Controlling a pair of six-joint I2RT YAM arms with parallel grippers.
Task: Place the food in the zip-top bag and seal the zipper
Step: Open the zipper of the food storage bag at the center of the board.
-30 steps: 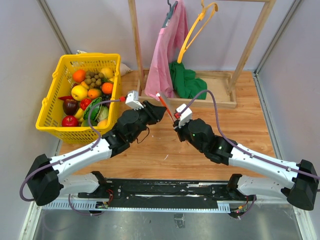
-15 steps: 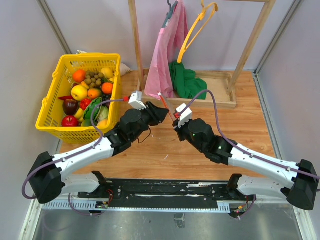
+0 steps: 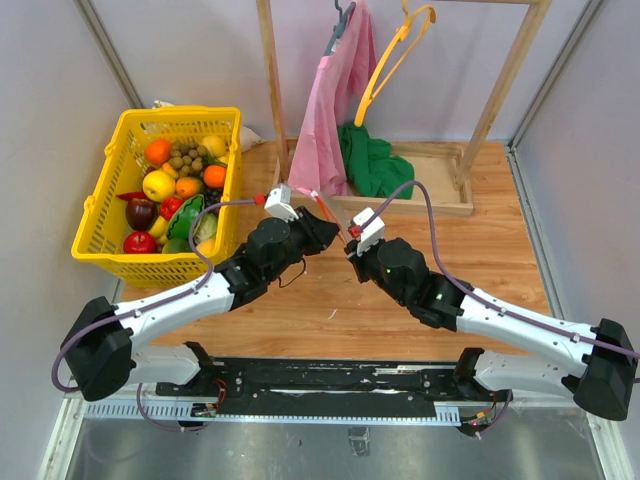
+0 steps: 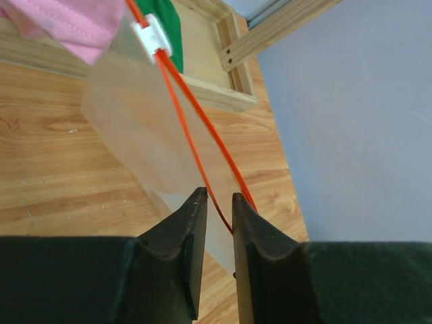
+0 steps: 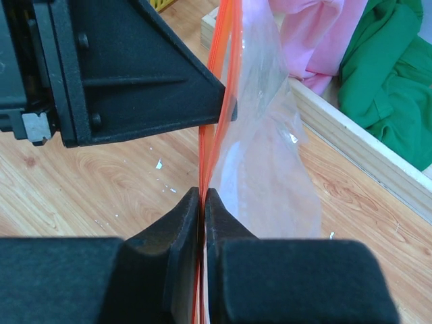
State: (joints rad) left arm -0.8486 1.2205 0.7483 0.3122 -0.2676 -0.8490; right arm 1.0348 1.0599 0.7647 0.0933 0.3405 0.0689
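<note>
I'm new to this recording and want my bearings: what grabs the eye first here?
Mid-table, both grippers, left and right, meet on the clear zip-top bag, the right pinching its red-orange zipper. At far left, a yellow basket brims with toy food.
</note>
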